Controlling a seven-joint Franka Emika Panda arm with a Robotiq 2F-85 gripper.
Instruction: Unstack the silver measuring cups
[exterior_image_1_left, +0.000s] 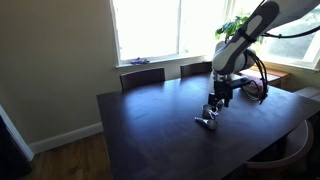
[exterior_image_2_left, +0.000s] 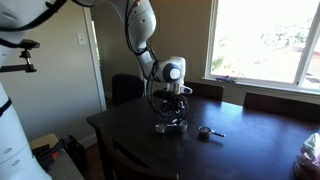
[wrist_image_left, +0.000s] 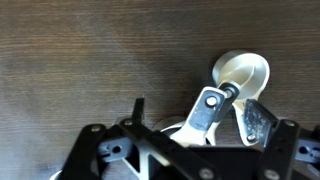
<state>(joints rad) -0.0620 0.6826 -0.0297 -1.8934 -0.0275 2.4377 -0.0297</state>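
The silver measuring cups lie on the dark table (exterior_image_1_left: 150, 130). In the wrist view one shiny cup (wrist_image_left: 240, 75) sits ahead of the jaws, its flat handle (wrist_image_left: 205, 112) running back between the fingers. A second cup bowl (wrist_image_left: 178, 130) is partly hidden under the gripper body. My gripper (wrist_image_left: 198, 115) is open, with its fingers on either side of the handle and not touching it. In both exterior views the gripper (exterior_image_1_left: 217, 102) (exterior_image_2_left: 172, 115) hangs low over the table. In an exterior view one cup (exterior_image_2_left: 206, 132) lies apart beside it, and another (exterior_image_2_left: 165, 128) lies under the fingers.
Chairs (exterior_image_1_left: 143, 76) stand at the table's far side below a bright window (exterior_image_1_left: 150, 30). A potted plant (exterior_image_1_left: 236, 28) is behind the arm. Cables (exterior_image_1_left: 255, 88) lie near the robot base. A clear bag (exterior_image_2_left: 310, 150) sits at the table's edge.
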